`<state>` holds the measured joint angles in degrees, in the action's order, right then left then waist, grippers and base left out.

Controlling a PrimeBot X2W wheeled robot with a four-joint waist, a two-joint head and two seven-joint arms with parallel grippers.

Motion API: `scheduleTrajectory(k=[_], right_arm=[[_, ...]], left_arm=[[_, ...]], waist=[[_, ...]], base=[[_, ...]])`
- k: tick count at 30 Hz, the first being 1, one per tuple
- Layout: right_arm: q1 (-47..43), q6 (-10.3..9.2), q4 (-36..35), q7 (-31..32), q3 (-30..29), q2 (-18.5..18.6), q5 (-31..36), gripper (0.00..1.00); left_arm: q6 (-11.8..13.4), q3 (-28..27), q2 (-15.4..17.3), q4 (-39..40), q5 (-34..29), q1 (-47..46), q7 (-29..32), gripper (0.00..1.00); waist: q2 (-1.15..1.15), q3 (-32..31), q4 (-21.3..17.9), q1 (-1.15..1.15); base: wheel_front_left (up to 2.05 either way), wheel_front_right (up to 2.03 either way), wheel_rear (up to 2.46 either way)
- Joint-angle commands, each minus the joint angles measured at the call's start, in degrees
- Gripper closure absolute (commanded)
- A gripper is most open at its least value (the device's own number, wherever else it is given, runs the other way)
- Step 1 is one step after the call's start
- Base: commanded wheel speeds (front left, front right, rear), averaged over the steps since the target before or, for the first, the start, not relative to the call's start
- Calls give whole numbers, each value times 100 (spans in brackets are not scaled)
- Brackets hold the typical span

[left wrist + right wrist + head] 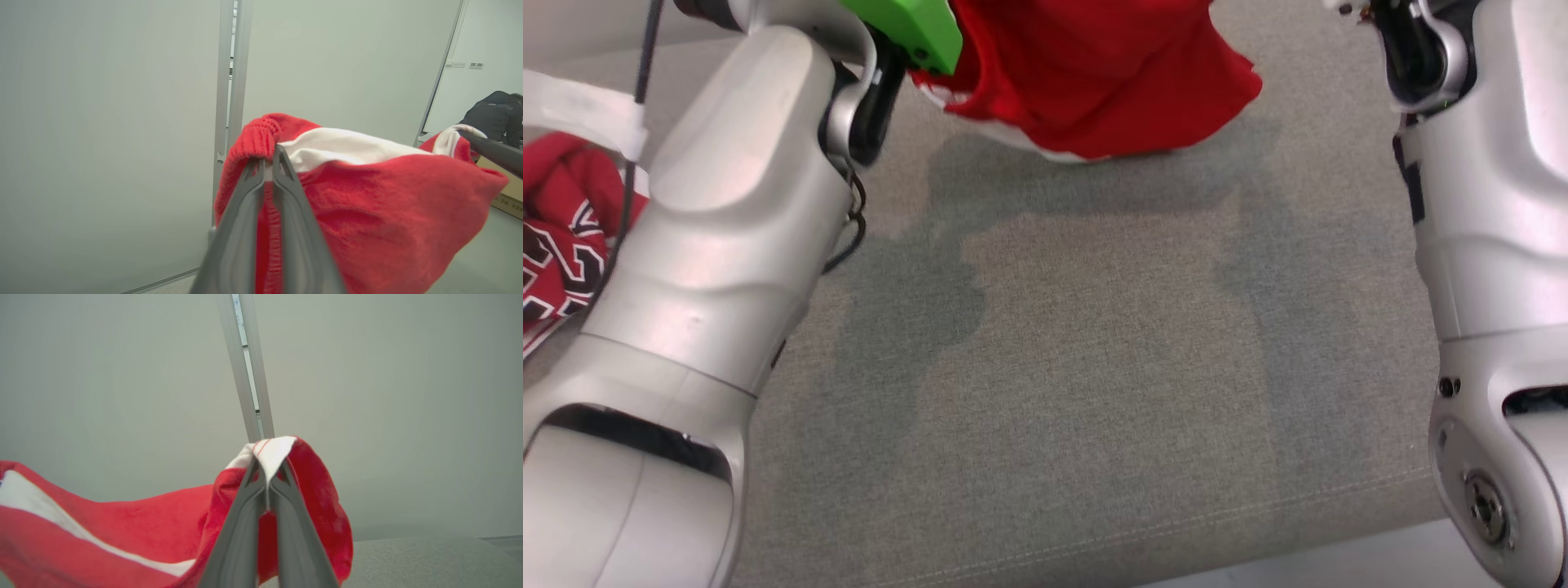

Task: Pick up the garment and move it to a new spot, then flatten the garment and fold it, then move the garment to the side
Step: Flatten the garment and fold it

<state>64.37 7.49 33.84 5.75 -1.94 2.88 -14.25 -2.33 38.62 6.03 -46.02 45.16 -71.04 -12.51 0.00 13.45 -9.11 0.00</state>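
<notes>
Garment (pixel 1094 73) hung between left tool (pixel 267 157), right tool (pixel 267 469), both clamped on edge; moving step; next lower, spread flat.

A grey fabric surface (pixel 1094 367) lies below; a dark-clothed person (pixel 492 116) is near a cardboard box (pixel 510 196).

The garment (pixel 1094 73) is bright red with a white band. The worktop (pixel 1094 392) is muted grey-green. Another cloth (pixel 560 237) is red with black-and-white markings. The left arm (pixel 735 204) is silver, its cover (pixel 915 28) green.
</notes>
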Motion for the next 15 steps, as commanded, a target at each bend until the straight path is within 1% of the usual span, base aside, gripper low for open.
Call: scheduleTrajectory(k=[1,2,5,9,12,15], right_arm=[[337,0,221,-165,-18,4,-24,100],[564,1,400,-298,7,1,43,100],[1197,0,941,-700,-89,6,-29,100],[1964,0,1473,-1366,-291,0,158,100],[2394,0,1747,-1790,-333,2,310,100],[2663,0,1908,-1993,-288,4,440,100]], left_arm=[[15,-37,62,-93,-100,-252,-71,100],[7,-17,57,-175,-159,-381,-99,100],[13,-44,-17,-406,-250,-711,-186,100],[136,-195,-68,-447,-488,-1203,-272,100],[342,-568,14,27,-849,-1411,-273,100],[442,-997,9,559,-1208,-1293,-271,100]], waist=[[0,752,-227,0],[0,844,-221,0],[0,1003,-172,0],[0,1185,-87,0],[0,1233,-45,0],[0,1277,-33,0]], base=[[0,0,0],[0,0,0],[0,0,0],[0,0,0],[0,0,0],[0,0,0]])
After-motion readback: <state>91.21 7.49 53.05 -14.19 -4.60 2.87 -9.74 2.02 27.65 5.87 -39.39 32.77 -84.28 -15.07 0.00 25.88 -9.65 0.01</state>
